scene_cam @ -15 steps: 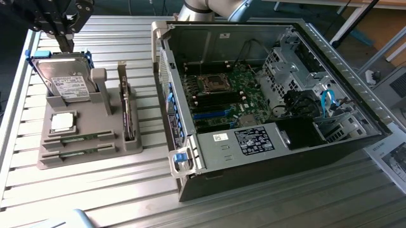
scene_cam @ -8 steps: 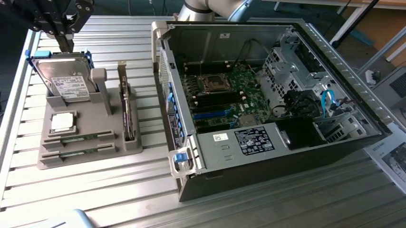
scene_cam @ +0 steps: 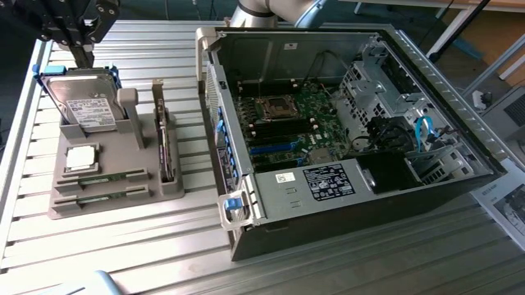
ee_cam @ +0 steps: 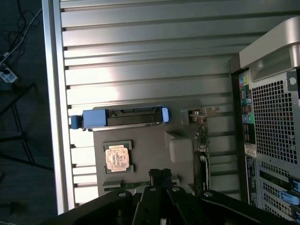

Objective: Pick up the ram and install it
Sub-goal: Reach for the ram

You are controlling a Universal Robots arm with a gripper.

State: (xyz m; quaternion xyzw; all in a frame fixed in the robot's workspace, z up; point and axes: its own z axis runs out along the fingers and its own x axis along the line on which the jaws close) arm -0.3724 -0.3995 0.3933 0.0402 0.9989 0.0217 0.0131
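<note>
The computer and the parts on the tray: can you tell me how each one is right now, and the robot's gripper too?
Gripper: shut, pointing down
Computer: side open, insides showing
Memory sticks: both lying in the tray, not installed
Hard drive: standing up in the tray
Chip: lying flat in its holder
Tall card: standing on edge
Tray: loaded with parts

Looks like a robotics lab or workshop to me. Slatted metal bench (scene_cam: 123, 239), opened-up PC tower (scene_cam: 328, 141), parts tray (scene_cam: 119, 153).
</note>
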